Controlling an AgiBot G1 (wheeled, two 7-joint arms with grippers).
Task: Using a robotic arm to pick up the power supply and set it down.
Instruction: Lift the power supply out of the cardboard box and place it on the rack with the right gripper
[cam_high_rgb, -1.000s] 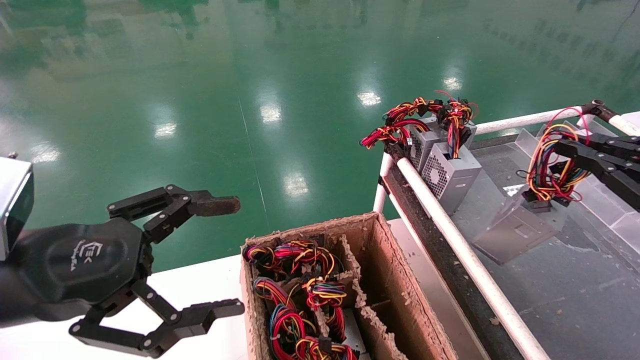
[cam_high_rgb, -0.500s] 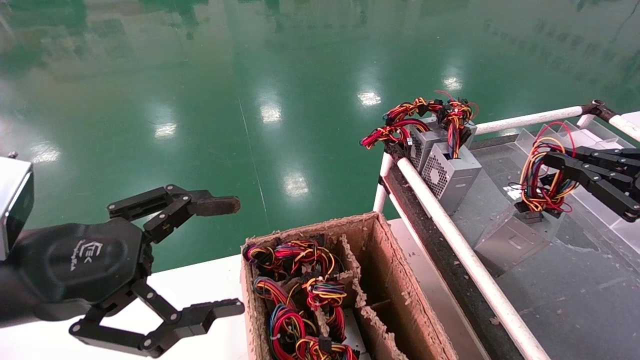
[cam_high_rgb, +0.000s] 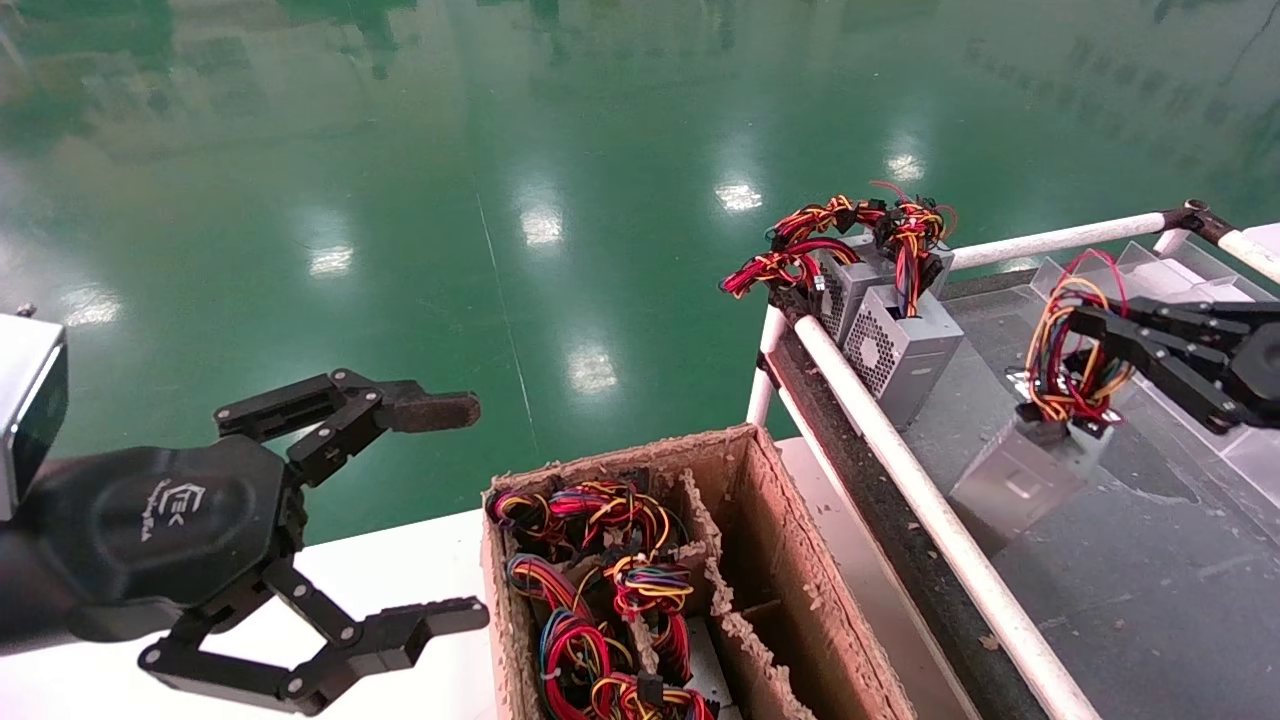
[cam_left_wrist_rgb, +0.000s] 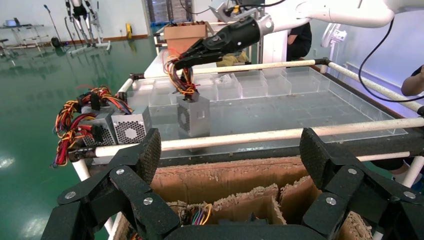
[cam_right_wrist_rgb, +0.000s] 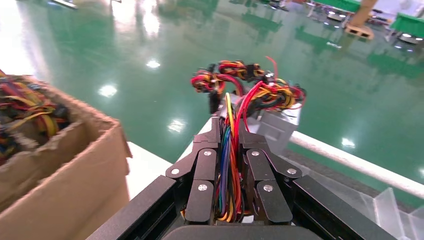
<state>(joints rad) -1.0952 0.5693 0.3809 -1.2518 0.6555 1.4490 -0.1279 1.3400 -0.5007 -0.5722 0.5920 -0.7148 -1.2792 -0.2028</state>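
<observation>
My right gripper (cam_high_rgb: 1085, 328) is the working robotic arm, and it is shut on the wire bundle (cam_high_rgb: 1062, 362) of the power supply (cam_high_rgb: 1018, 480). The grey box hangs tilted from its wires low over the clear tray (cam_high_rgb: 1150, 570); I cannot tell whether it touches the tray. From the left wrist the power supply (cam_left_wrist_rgb: 193, 116) looks nearly upright under the right gripper (cam_left_wrist_rgb: 187, 57). The right wrist view has coloured wires (cam_right_wrist_rgb: 227, 165) pinched in the right gripper (cam_right_wrist_rgb: 229, 125). My left gripper (cam_high_rgb: 458, 512) is parked open at the lower left, above the white table.
Two grey boxes with honeycomb grilles (cam_high_rgb: 895, 340) and red-yellow wires sit at the tray's far left corner. A white rail (cam_high_rgb: 900, 470) edges the tray. A torn cardboard box (cam_high_rgb: 760, 560) with wire bundles stands in front. Clear dividers (cam_high_rgb: 1150, 270) line the tray's back.
The right gripper has moved left with the wires. The power supply came with it and hangs more upright than before. The left arm has not moved.
</observation>
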